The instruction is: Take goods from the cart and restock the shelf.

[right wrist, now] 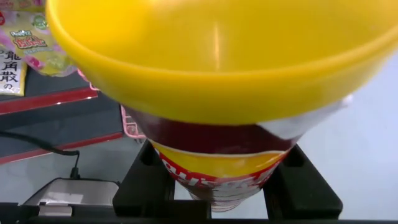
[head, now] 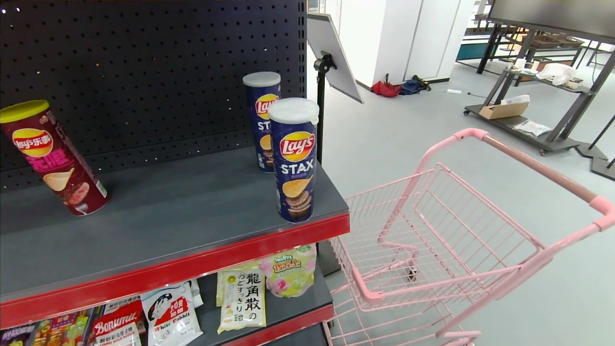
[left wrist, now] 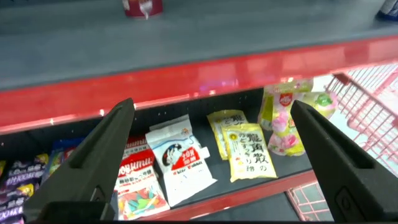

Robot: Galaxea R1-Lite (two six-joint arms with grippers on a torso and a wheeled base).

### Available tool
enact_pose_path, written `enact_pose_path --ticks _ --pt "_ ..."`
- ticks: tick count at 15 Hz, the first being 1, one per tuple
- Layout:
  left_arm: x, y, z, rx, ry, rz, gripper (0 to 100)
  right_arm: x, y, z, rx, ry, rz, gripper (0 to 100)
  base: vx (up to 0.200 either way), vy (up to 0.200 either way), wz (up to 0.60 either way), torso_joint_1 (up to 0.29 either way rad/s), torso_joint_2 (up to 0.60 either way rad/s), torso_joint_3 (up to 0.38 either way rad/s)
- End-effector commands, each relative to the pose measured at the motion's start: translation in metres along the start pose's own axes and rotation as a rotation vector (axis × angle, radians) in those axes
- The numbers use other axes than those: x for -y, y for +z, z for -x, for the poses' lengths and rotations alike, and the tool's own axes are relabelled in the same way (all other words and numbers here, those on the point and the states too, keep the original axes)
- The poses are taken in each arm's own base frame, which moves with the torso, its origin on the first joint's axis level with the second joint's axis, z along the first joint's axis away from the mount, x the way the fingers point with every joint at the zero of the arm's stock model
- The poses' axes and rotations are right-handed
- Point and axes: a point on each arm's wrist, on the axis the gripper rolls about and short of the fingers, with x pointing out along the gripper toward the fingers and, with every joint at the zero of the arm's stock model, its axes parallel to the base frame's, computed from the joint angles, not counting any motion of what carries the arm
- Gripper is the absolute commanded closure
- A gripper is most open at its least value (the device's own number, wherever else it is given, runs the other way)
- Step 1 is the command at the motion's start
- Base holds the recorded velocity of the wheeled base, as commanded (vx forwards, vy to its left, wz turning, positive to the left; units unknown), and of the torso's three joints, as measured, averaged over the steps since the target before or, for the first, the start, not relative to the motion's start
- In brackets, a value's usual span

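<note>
Judging by the top shelf (head: 182,211), pretty far along: maroon can (head: 53,158) at 9 o'clock, two blue cans (head: 294,161) around 12. Left gripper (left wrist: 211,106) spread wide, holding nothing, facing the snack bags (left wrist: 249,149) below. Pink cart (head: 538,167) at 4 o'clock looks emptied out. Right gripper (right wrist: 221,180) clamped on a yellow-lidded can (right wrist: 211,56), probably the last one to shelve.

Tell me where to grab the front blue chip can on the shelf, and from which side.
Grip the front blue can around its middle, coming in level from the shelf's front. It stands upright at the front right corner, and the other blue can close behind blocks the back. The open left tool looks free for it.
</note>
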Motion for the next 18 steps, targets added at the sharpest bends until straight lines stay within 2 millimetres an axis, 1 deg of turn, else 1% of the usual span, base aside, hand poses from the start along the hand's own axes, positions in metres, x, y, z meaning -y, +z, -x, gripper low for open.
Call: enact_pose_path --ticks 1,10,12,16,18 --pt "0.000 0.000 0.000 0.000 0.001 0.000 0 0.000 0.000 0.000 0.000 0.001 0.000 100 0.000 0.000 0.00 0.178 -0.46 -0.276" --pt "0.000 0.000 0.000 0.000 0.000 0.000 0 0.000 0.000 -0.001 -0.003 0.005 0.006 100 0.000 0.000 0.00 0.159 -0.38 -0.222" --pt "0.000 0.000 0.000 0.000 0.000 0.000 0 0.000 0.000 -0.001 -0.005 0.001 0.029 100 0.000 0.000 0.00 0.154 -0.35 -0.195" --pt "0.000 0.000 0.000 0.000 0.000 0.000 0 -0.001 -0.005 -0.001 -0.008 -0.006 0.051 100 0.000 0.000 0.00 0.030 -0.08 -0.039" --pt "0.000 0.000 0.000 0.000 0.000 0.000 0 -0.002 -0.010 -0.002 -0.008 -0.006 0.051 100 0.000 0.000 0.60 0.005 0.00 -0.009"
